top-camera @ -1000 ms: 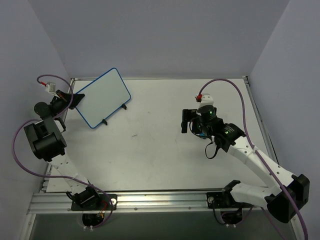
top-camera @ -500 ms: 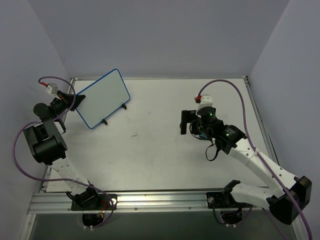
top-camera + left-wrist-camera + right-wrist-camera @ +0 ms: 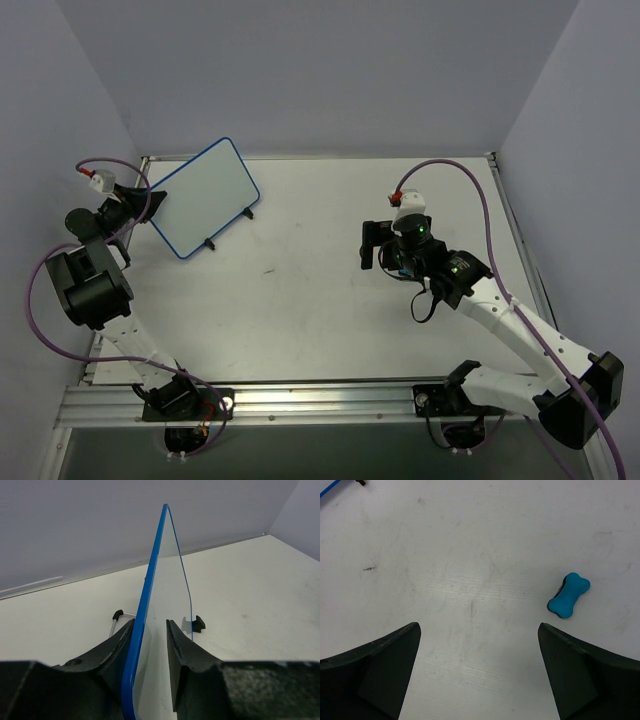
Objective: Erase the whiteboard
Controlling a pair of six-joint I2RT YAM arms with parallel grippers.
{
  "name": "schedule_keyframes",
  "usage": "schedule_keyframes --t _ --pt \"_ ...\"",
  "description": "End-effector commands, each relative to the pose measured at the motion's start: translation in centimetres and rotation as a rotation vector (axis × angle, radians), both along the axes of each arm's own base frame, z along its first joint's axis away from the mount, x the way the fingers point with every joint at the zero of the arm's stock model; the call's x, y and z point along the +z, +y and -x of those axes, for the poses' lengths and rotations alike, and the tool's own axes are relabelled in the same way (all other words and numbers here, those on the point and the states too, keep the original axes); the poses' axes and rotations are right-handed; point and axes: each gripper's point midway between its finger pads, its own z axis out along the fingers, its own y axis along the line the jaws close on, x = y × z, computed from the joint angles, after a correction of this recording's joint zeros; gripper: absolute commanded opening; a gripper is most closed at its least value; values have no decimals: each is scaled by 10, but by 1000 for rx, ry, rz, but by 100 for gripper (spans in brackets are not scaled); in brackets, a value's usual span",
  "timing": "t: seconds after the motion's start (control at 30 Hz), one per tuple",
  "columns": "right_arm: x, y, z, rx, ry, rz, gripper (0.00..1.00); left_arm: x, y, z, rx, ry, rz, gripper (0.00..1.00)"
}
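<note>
The whiteboard [image 3: 205, 195], white with a thin blue frame, stands on two black clip feet at the table's back left, and its face shows no writing. My left gripper [image 3: 140, 200] straddles its left edge. In the left wrist view the blue frame [image 3: 150, 575] runs between the jaws of my left gripper [image 3: 150, 625]. The left finger lies against the frame, while a gap separates the right finger from the white face, so the jaws are open. My right gripper [image 3: 385, 245] hovers wide open over bare table at centre right, with nothing between its fingers [image 3: 380, 660].
A small blue bone-shaped eraser [image 3: 569, 601] lies on the table just right of my right gripper's jaws. Grey walls close in the table on the left, back and right. A black clip foot [image 3: 198, 624] and a wire leg show past the board.
My left gripper has gone from shut on the whiteboard's edge to open around it. The board and left wrist have barely shifted. The right arm has stayed still.
</note>
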Motion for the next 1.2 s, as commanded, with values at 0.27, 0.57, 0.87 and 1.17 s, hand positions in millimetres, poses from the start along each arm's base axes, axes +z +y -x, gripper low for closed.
schedule_keyframes --t 0.27,0.57,0.87,1.17 --pt "-1 -1 -4 -16 -12 24 100 -1 9 -4 16 -78 -42 45" --pt "5 -6 -4 -35 -35 19 100 0 12 -4 5 -90 -28 48" --pt "14 -12 -5 -65 -66 12 100 1 11 -3 -17 -96 -18 50" --pt "13 -12 -4 -64 -63 13 100 5 11 -2 -16 -106 -21 60"
